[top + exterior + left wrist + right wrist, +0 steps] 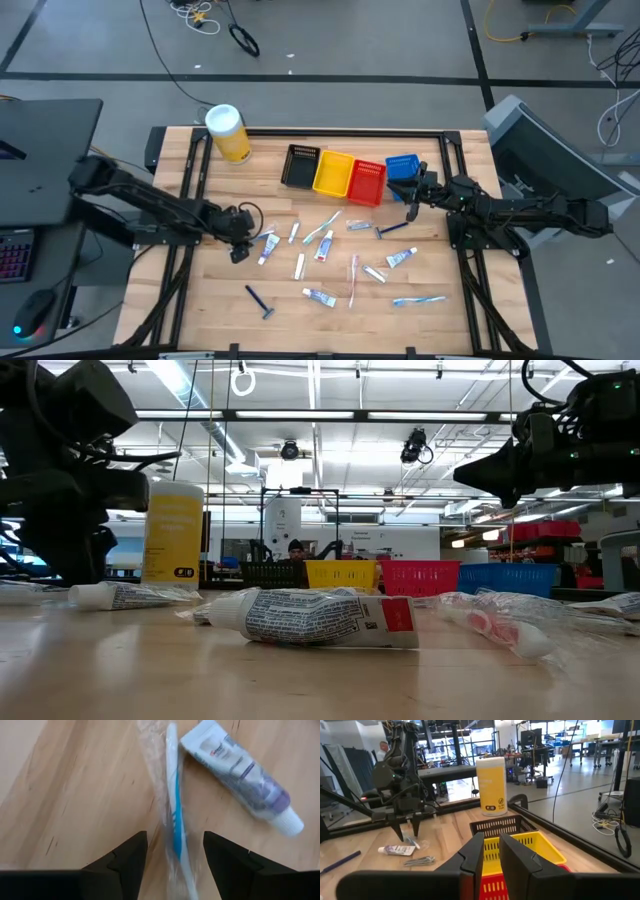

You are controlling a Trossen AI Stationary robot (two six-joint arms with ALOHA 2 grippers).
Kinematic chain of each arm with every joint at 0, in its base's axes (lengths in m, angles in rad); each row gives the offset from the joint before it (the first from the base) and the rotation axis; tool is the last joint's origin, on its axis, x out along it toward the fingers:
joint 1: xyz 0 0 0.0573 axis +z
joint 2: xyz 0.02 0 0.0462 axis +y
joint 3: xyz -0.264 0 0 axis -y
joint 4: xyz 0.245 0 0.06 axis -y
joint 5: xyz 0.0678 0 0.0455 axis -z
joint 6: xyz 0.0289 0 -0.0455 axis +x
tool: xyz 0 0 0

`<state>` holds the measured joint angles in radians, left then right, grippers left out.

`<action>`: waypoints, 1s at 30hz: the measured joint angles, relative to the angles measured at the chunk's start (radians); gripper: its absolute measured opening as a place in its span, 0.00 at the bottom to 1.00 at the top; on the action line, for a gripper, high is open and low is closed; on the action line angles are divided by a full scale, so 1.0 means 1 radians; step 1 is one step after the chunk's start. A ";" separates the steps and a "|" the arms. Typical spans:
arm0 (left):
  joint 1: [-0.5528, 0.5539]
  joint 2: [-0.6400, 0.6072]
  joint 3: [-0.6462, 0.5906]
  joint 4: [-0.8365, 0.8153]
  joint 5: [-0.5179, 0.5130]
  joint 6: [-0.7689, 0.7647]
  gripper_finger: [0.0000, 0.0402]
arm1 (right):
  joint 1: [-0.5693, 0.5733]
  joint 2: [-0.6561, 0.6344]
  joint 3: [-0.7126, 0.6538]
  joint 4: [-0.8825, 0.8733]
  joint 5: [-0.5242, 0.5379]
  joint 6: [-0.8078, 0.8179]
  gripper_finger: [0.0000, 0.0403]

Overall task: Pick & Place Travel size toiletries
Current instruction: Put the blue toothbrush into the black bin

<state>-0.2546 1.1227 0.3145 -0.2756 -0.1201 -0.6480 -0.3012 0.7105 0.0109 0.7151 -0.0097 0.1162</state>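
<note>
Blue-and-white wrapped toothbrush (pixel 175 815) lying on table (pixel 200 300) between parted fingers of left gripper (pixel 172 851), jaws wide, touching nothing visible. Small white tube (pixel 240 772) just beside. Farther off, right gripper (pixel 491 851) beside blue basket (pixel 540 842), jaws narrow, empty.

Grey floor (pixel 400 40) with cables; bright ceiling strip lights (pixel 330 415); distant workbenches (pixel 580 742)

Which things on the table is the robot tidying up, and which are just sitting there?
For the job:
white tubes
wrapped toothbrush between the left claw's open fingers
blue razors

Just sitting there:
yellow canister
black, yellow, red and blue baskets
</note>
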 joint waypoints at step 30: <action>0.122 0.022 0.145 0.286 -0.553 -0.032 0.13 | 0.000 0.002 0.000 -0.016 0.195 -0.002 0.18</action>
<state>-0.1330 1.1446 0.4593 0.0103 -0.6734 -0.6804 -0.3016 0.7120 0.0109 0.6994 0.1848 0.1146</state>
